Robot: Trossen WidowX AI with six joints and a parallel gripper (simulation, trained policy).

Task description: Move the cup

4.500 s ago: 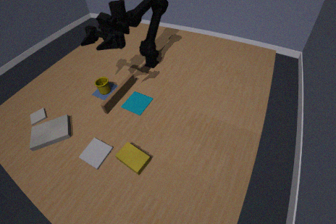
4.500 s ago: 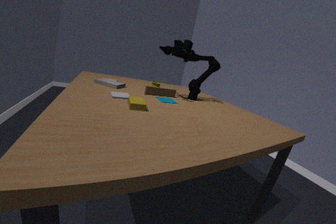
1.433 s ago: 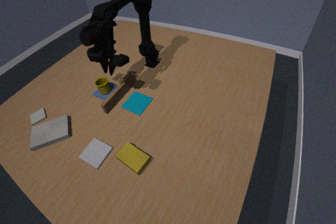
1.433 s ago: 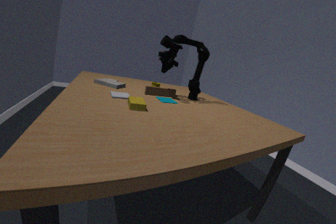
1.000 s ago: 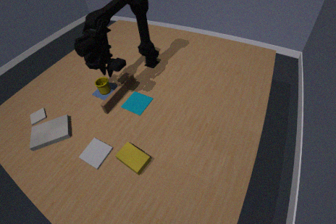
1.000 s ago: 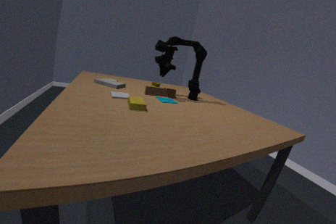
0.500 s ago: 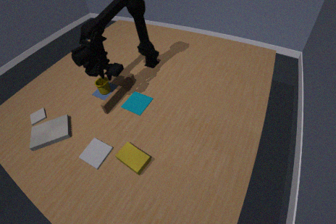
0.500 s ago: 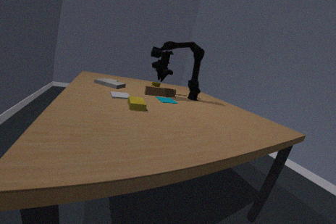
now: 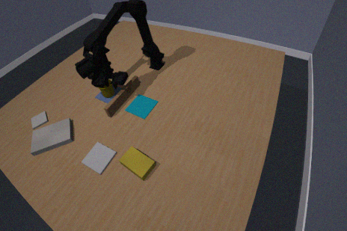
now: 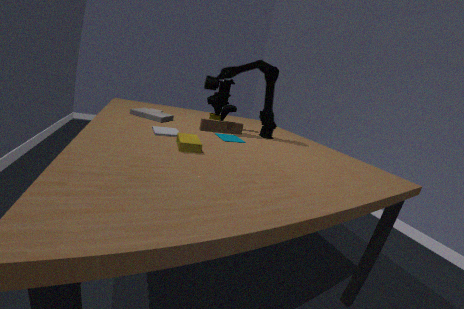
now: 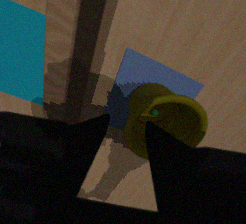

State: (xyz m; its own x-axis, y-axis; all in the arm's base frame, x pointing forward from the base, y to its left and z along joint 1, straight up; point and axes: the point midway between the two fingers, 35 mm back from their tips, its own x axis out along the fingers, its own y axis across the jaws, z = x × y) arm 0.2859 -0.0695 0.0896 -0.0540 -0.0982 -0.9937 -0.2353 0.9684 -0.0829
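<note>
A yellow cup (image 9: 108, 91) (image 10: 214, 116) (image 11: 190, 113) stands upright on the blue pad (image 9: 100, 96) (image 11: 159, 71). A green marble (image 11: 155, 113) shows inside it in the wrist view. My gripper (image 11: 127, 121) is partly open with nothing between its fingertips. It is low over the cup; in the wrist view the right fingertip overlaps the cup's near left rim, and the left fingertip is off to the cup's left. Whether a finger touches the rim I cannot tell. The teal pad (image 9: 142, 106) (image 10: 230, 138) (image 11: 14, 50) is bare.
A brown wooden bar (image 9: 121, 98) (image 10: 220, 126) (image 11: 86, 55) stands between the two pads. A yellow block (image 9: 137, 162) (image 10: 189, 142), a white flat tile (image 9: 99, 158) (image 10: 165, 131), a large grey-white slab (image 9: 51, 136) (image 10: 150, 114) and a small white tile (image 9: 39, 119) lie farther off.
</note>
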